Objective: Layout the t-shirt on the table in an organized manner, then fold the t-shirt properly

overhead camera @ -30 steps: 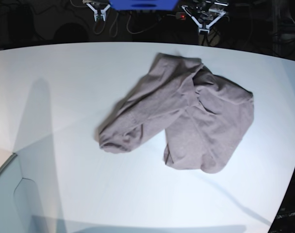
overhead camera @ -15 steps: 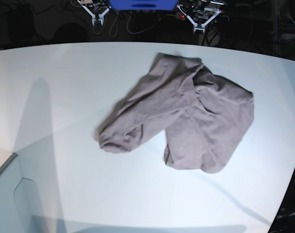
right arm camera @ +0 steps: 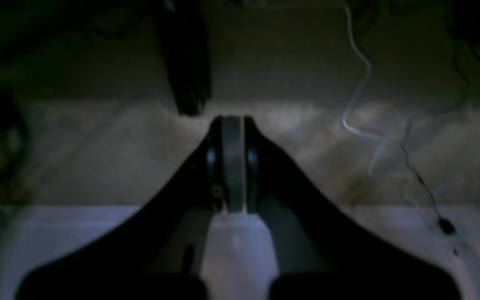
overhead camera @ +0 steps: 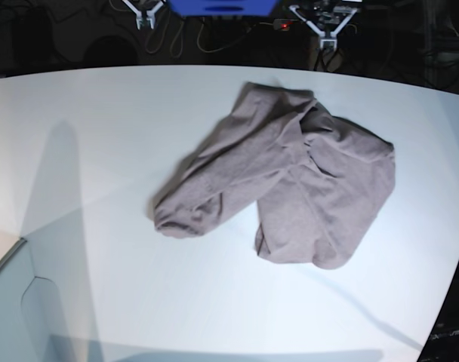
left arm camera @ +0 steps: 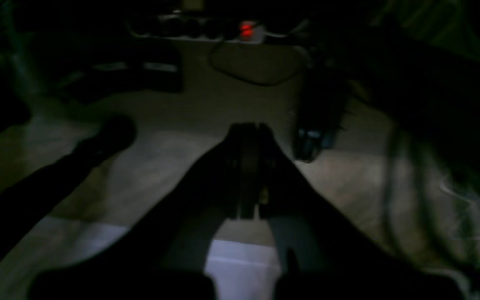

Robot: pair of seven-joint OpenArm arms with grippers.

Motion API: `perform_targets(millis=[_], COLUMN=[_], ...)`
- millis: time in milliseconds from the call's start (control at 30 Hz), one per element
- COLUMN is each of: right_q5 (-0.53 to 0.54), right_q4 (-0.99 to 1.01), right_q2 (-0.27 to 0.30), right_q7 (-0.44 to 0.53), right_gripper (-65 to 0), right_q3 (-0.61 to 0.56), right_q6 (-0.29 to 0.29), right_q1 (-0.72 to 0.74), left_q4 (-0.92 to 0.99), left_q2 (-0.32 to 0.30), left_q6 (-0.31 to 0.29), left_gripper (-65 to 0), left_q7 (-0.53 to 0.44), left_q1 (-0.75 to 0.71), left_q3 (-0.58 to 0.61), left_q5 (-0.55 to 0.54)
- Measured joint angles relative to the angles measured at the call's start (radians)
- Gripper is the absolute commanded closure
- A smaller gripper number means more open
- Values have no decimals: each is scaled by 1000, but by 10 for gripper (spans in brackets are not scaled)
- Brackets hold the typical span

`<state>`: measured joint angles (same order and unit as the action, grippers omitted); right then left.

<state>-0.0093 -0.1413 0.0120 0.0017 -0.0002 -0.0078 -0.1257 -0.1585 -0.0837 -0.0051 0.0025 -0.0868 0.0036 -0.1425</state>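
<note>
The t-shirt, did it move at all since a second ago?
No. The t-shirt lies crumpled in the same spot on the table, its top edge just as near the table's far curved edge as before.

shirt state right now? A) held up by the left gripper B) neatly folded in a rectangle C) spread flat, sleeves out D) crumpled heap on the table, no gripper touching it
D: the t-shirt lies bunched and twisted on the table, while the left gripper and right gripper sit shut at the far edge, well clear of the cloth.
</note>
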Motion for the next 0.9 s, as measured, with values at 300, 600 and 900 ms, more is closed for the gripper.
perform_targets(millis=[300, 600, 900], right_q5=[6, 6, 6], right_q4=[-397, -884, -1290], right_q2=[-2, 0, 37], right_q7=[-3, -14, -35], right_gripper=[0, 0, 0], right_q3=[-3, -5, 1], right_q6=[6, 8, 11], right_q1=[-229, -481, -687], left_q4=[-328, -783, -1336], left_q2=[-41, -122, -171], left_q6=[1, 2, -9], left_gripper=[0, 0, 0], left_q7=[21, 24, 274], left_q1=[-237, -485, -731], left_q3=[4, -1, -41], left_q5=[-55, -56, -122])
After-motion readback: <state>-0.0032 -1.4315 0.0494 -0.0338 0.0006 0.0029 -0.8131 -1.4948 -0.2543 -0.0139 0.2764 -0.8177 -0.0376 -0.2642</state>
